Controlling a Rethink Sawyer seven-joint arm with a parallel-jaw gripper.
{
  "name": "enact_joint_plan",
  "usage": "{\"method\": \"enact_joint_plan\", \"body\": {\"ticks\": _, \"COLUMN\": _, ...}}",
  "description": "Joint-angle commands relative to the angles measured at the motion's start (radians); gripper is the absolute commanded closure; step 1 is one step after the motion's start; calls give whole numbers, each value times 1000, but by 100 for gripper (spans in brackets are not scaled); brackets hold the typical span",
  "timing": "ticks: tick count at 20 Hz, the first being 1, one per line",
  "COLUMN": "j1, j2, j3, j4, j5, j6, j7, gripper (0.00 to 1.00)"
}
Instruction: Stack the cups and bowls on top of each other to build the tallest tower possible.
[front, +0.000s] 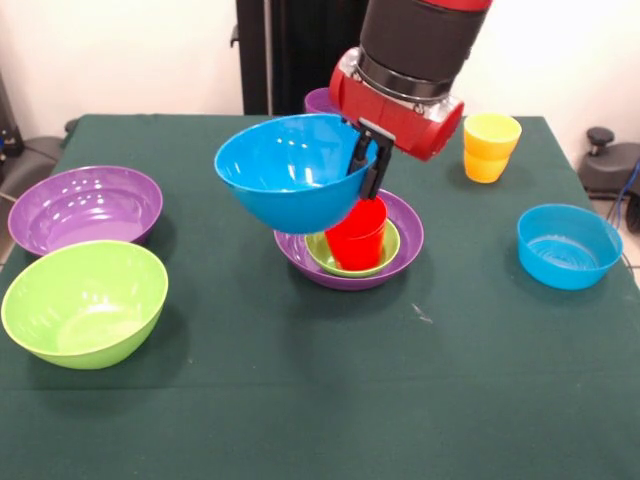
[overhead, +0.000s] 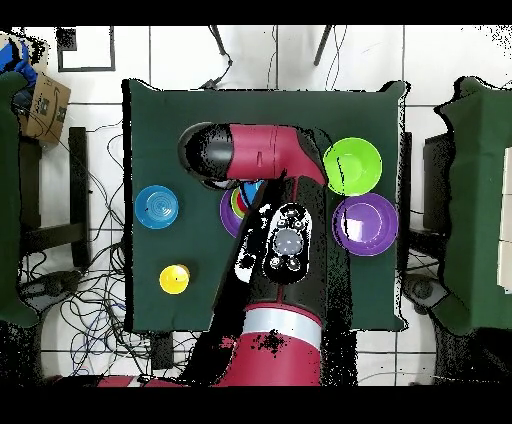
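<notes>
My gripper (front: 366, 165) is shut on the rim of the large blue bowl (front: 290, 170) and holds it tilted in the air, above and just left of the tower. The tower is a large purple bowl (front: 408, 240) holding a small green bowl (front: 345, 262) with a red cup (front: 358, 232) upright in it. A second large purple bowl (front: 85, 207) and the lime green bowl (front: 85, 302) sit at the left. The small blue bowl (front: 568, 245) sits at the right. Two stacked yellow cups (front: 491, 146) stand at the back right. A purple cup (front: 320, 100) shows behind the arm.
In the overhead view my arm (overhead: 280, 240) covers most of the tower, of which only the purple bowl's edge (overhead: 229, 210) and slivers of the small green bowl and red cup show. The lime green bowl (overhead: 352, 166), purple bowl (overhead: 365, 224), small blue bowl (overhead: 158, 207) and yellow cups (overhead: 174, 279) lie around it.
</notes>
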Motion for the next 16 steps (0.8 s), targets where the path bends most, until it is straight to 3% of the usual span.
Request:
{"method": "enact_joint_plan", "body": {"ticks": 1, "j1": 25, "j2": 60, "j3": 98, "j4": 118, "j5": 52, "j6": -55, "j7": 128, "gripper": 100}}
{"method": "enact_joint_plan", "body": {"ticks": 6, "j1": 53, "j2": 82, "j3": 73, "j4": 110, "j5": 59, "j6": -64, "j7": 151, "gripper": 100}}
{"method": "enact_joint_plan", "body": {"ticks": 12, "j1": 62, "j2": 66, "j3": 64, "j4": 77, "j5": 67, "j6": 78, "j7": 101, "gripper": 100}}
{"method": "enact_joint_plan", "body": {"ticks": 16, "j1": 63, "j2": 71, "j3": 59, "j4": 71, "j5": 74, "j6": 80, "j7": 97, "gripper": 100}}
